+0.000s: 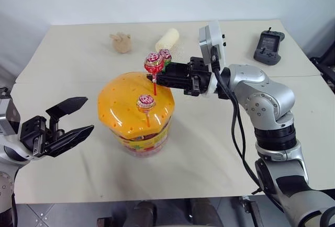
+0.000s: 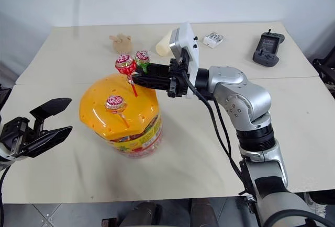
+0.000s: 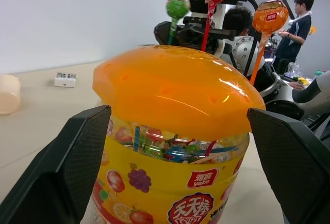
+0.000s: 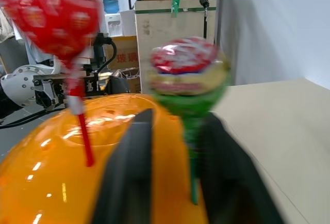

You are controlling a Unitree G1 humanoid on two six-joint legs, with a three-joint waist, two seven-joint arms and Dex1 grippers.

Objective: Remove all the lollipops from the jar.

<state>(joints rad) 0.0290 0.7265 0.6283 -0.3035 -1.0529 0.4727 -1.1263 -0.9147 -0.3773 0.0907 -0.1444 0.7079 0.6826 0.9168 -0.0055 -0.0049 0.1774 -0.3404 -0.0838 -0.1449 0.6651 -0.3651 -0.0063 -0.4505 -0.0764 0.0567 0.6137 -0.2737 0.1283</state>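
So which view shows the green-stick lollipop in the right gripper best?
Right wrist view: the green-stick lollipop stands close up between the right gripper's fingers. Both eye views show it small above the jar; the left wrist view shows it behind the lid.

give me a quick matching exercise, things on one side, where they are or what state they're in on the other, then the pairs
Things
1. green-stick lollipop
2. orange-stick lollipop
3. left gripper
4. black remote

Places or states
A. far right corner of the table
B. open, beside the jar
C. stuck upright in the front of the orange lid
D. between the right gripper fingers

Pairs: 1-D, 2-C, 3-B, 4-A
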